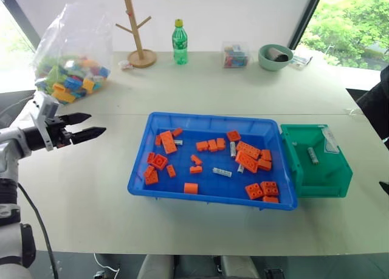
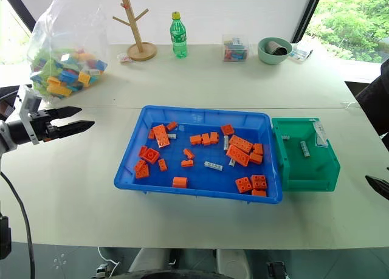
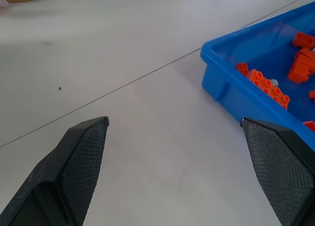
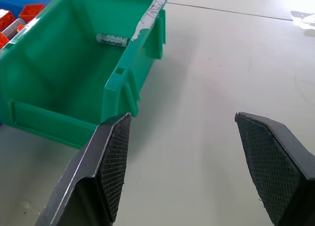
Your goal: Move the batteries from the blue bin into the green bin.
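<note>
White tabletop [image 1: 91, 188] runs under a bright window; at centre frame in the left eye view sits the large shallow bright-blue plastic bin [image 1: 206, 197], strewn with orange toy bricks [image 1: 248, 159] and a few small silver-grey cylindrical batteries [image 1: 222, 172]. Touching its right rim is the small deep teal-green plastic bin [image 1: 319, 183], with one battery already inside. The left claw [image 1: 85, 125] hovers at middle left, fingers apart, holding nothing.

Left wrist view: the spread fingers [image 3: 83, 152] frame bare tabletop, the blue bin's corner just ahead.

Right wrist view: the right claw [image 4: 179, 162] gapes empty beside the green bin's outer wall.

Probably a battery pick comes next. The one lying mid-tray has free room around it; come straight down, fingers across its length, clearing the rolled rim. Others seem wedged against bricks, though that is hard to judge.
</note>
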Tool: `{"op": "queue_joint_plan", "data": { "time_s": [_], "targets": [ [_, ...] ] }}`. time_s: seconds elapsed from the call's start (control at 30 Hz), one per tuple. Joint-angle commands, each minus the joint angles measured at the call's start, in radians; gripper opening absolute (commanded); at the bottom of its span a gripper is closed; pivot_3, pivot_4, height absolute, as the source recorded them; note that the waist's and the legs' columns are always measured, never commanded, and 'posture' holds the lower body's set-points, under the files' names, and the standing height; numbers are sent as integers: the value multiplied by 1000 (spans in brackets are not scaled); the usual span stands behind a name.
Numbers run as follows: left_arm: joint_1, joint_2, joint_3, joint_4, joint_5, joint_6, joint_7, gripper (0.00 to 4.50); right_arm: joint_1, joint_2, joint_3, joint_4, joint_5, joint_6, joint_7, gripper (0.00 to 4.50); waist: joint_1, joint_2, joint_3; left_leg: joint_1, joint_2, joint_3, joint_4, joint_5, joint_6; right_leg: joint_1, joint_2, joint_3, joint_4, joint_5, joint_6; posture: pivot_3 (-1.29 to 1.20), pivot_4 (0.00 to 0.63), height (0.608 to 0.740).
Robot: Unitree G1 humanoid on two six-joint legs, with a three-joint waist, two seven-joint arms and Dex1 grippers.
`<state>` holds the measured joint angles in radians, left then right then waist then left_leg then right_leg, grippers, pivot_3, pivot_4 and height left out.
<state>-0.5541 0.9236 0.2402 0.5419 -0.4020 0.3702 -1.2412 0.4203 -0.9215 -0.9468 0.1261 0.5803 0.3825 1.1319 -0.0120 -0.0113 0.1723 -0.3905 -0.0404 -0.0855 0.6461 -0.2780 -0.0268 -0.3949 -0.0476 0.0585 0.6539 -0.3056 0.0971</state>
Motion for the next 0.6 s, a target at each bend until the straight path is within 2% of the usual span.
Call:
{"op": "queue_joint_plan", "data": {
  "time_s": [0.03,0.6],
  "targets": [
    [-16,16,17,-4,3,-29,-2,4500,0,4,-26,7,-2,-19,-5,3458,0,0,0,0,0,0,0,0,0,0,0,0,0,0,0,0,150,736],
    [-55,-4,22,27,-1,-19,51,4500,-45,-9,-22,59,-36,-59,-58,3458,-2,0,0,1,0,0,2,0,0,1,1,0,4,0,0,0,150,736]
  ]
}}
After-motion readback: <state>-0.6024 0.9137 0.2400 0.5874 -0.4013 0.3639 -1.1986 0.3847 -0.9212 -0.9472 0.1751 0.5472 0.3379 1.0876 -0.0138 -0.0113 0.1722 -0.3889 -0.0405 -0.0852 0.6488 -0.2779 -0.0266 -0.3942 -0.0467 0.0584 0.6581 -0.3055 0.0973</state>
